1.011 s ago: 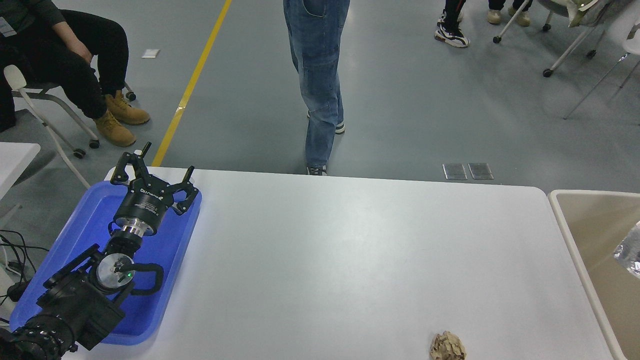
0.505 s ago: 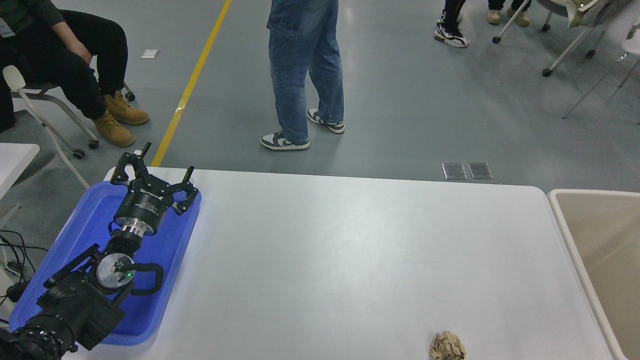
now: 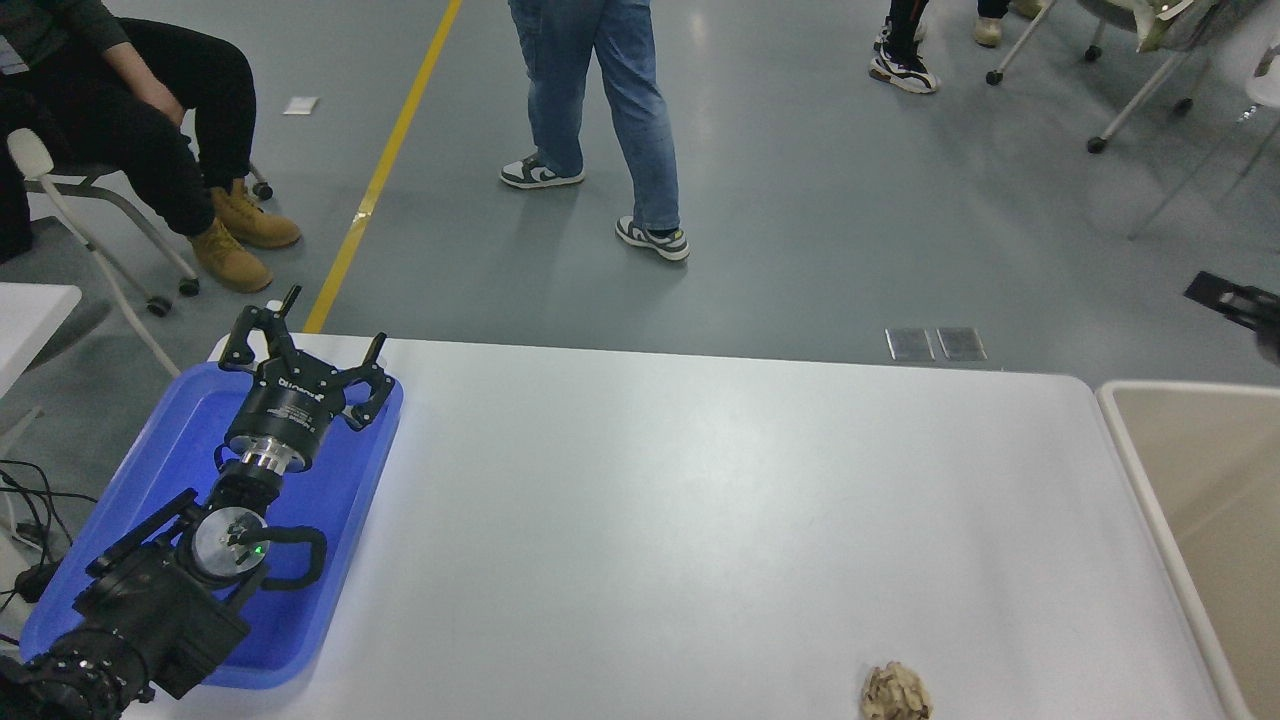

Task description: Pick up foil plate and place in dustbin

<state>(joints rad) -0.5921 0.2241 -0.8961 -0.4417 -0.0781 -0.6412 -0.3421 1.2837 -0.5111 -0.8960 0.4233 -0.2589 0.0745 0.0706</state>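
With no foil plate showing on the counter (image 3: 700, 480) beside the dustbin (image 3: 1130, 440), the drop is likely finishing; the right pincer (image 3: 1235, 300) is hanging just beyond the dustbin, its state untellable, while the left pincer (image 3: 300, 350), spread wide, is sitting parked far from it.

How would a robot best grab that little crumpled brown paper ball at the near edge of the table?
Probably across its middle, coming straight down from above. The paper ball is a roundish lump with no handle, lying alone on the white table, so two opposite sides are free to pinch.
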